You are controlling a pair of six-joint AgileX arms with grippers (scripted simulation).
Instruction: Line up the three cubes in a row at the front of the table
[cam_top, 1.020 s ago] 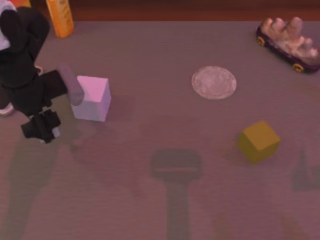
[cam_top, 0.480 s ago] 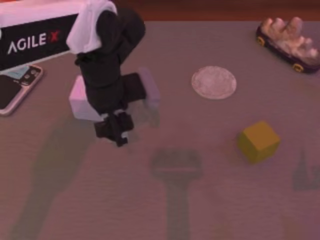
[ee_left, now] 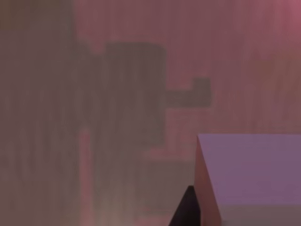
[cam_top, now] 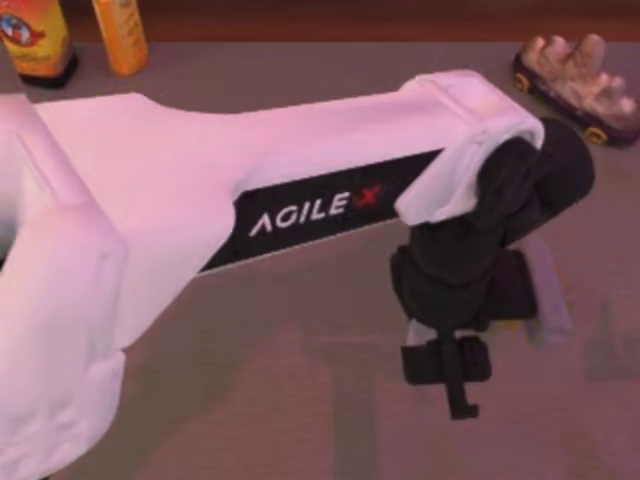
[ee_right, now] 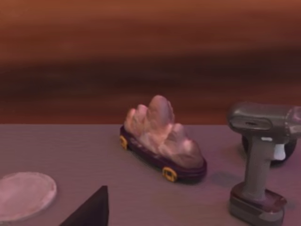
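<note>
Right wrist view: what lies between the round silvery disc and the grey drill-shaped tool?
A toy car with yellow wheels and a pale lumpy load stands between the disc and the tool, slightly farther back. The right wrist view shows this.

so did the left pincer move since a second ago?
Yes. In the top view the left pincer has swept from the table's left side rightward, now below the toy car.

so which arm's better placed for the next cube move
Left: its pincer hangs over the grey-brown table holding a pale lilac-topped cube; the right arm is outside the top view.
</note>
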